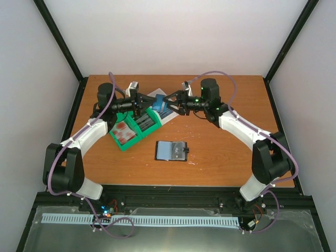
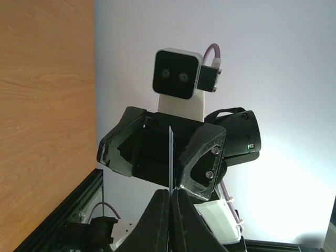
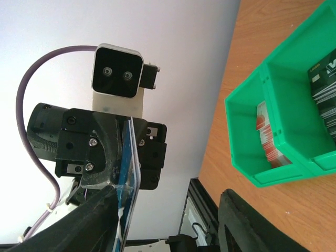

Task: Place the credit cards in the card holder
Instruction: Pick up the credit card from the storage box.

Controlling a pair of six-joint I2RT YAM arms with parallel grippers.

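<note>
The left gripper (image 2: 171, 197) is clenched on the near edge of a single blue credit card (image 2: 170, 152), which lies level and edge-on between its fingertips. Facing it, the right gripper (image 3: 168, 197) is released, its fingers spread wide; the card reaches into the gap between them and lies close to one finger, though whether they touch cannot be told. Both grippers meet in the air above the far end of a green bin (image 3: 247, 136). The compartment at the bin's left end holds a stack of red cards (image 3: 265, 139) standing on edge, and the next compartment holds dark cards (image 3: 325, 89). The card holder (image 1: 172, 150) lies open on the counter (image 1: 220, 157), nearer the arm bases than either gripper and apart from the bin.
</note>
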